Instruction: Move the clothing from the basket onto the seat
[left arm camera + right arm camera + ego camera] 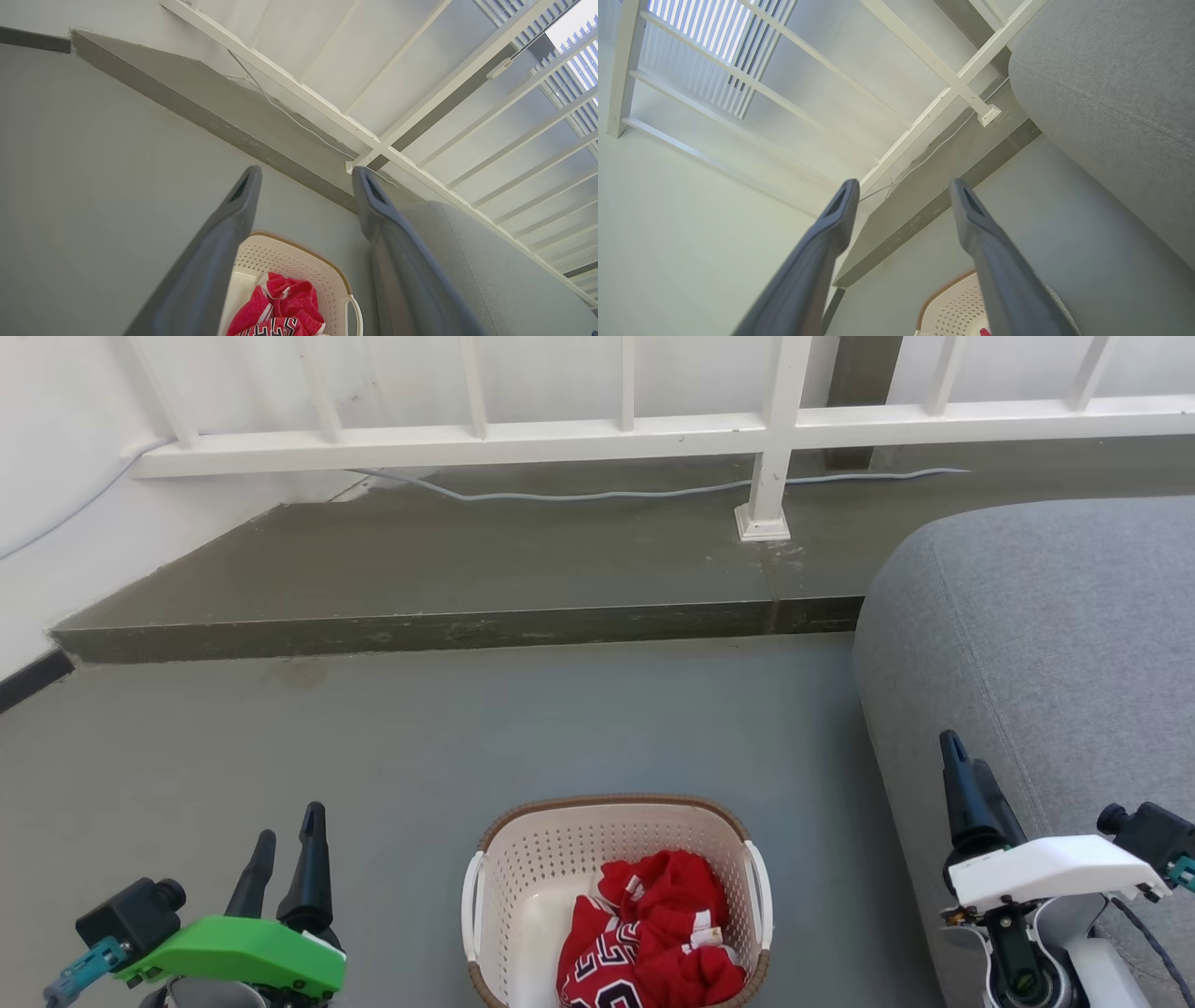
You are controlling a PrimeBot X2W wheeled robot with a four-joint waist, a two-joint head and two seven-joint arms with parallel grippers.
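The red sports clothes [653, 933] with white trim and dark letters lie crumpled in a heap inside the small cream plastic basket [551, 859] with holes and a brown rim. The basket sits on the grey floor [467, 728], near the big grey cloth sofa seat [1046, 616]. The left hand [290, 821] and right hand [903, 184] are both wide open, holding nothing.

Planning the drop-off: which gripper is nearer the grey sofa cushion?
Right. The right gripper is by the sofa cushion's edge; the left gripper is past the laundry basket, on its side away from the cushion.
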